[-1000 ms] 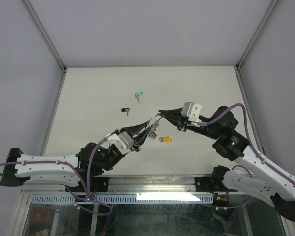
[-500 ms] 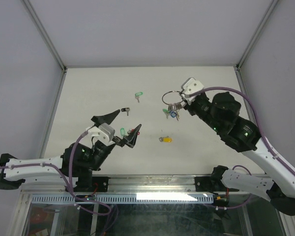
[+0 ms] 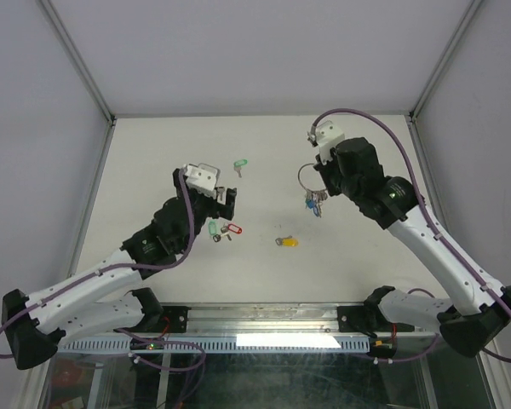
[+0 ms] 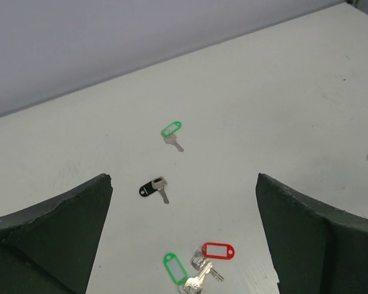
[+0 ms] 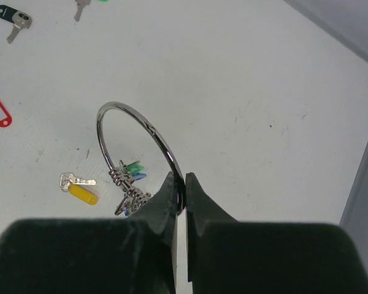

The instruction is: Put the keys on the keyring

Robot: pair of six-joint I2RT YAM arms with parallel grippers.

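Keyring (image 5: 102,125) up in right tool (image 5: 179,181); keys (image 4: 199,274) under left tool (image 4: 183,177).
Right tool clamped shut on the wire, clear of the surface (image 4: 282,110). Left tool gaping, empty; red-tagged key (image 4: 218,251) and green-tagged key (image 4: 173,267) just beneath its gap, left arm nearer.

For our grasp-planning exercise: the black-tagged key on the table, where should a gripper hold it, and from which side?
Take the black-tagged key by its tag, straight down from above, closing across the tag's narrow width. It lies flat and on its own, and the oblong tag looks a broader hold than the thin blade. The open left gripper faces it.
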